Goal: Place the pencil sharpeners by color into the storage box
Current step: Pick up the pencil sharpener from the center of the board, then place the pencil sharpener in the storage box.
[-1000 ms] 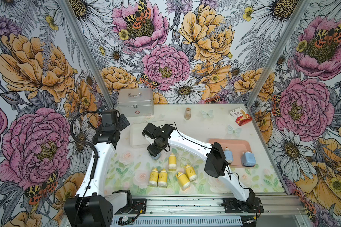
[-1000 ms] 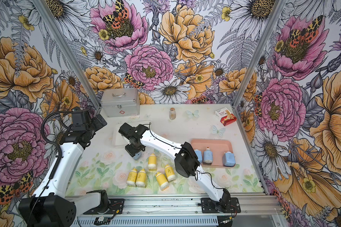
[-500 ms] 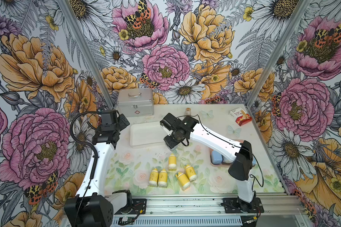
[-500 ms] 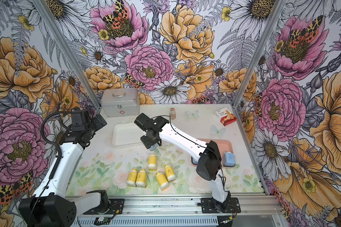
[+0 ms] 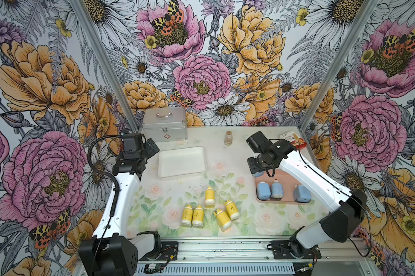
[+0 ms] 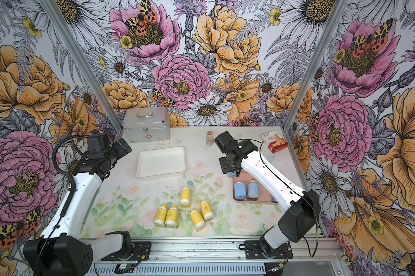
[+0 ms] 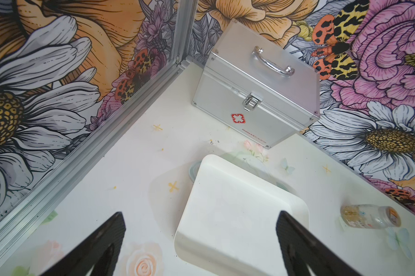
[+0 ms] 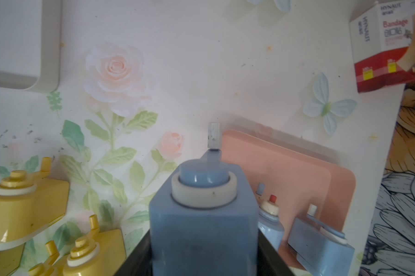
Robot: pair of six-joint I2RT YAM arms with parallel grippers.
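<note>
Right now, in both top views, the right gripper (image 5: 257, 167) is clamping a blue sharpener (image 5: 258, 174) over a corner of the pink tray (image 5: 288, 177). 3 more blue sharpeners (image 5: 263, 190) are lying in the tray just beyond the gripper, and 5 yellow sharpeners (image 5: 209, 196) are lying loose on the table (image 5: 237, 153) well off to its side. The left gripper (image 5: 151, 147) is hanging wide open, holding nothing, the white tray (image 5: 182, 162) just beside it.

From the left wrist, that gripper's 2 black, finely textured fingers (image 7: 101, 241) are standing far apart, with the white tray's smooth rounded rim (image 7: 206, 162) lying just ahead of them.

From the right wrist, the boxy, matte blue body (image 8: 204, 222) is filling the gap between the jaws, which are pressing its flat sides. Its white collar and rounded cap are pointing away from the gripper. The pink tray (image 8: 285, 172), smooth plastic with rounded corners and a low rim, is lying ahead and below.

This is looking like the set-down: the piece probably needs carrying further over the tray's bare floor, clear of the rim and its neighbours, then lowering until it is resting before the jaws let go. Flat sides are giving a sure hold, but hard, slick plastic could topple if released from height.
</note>
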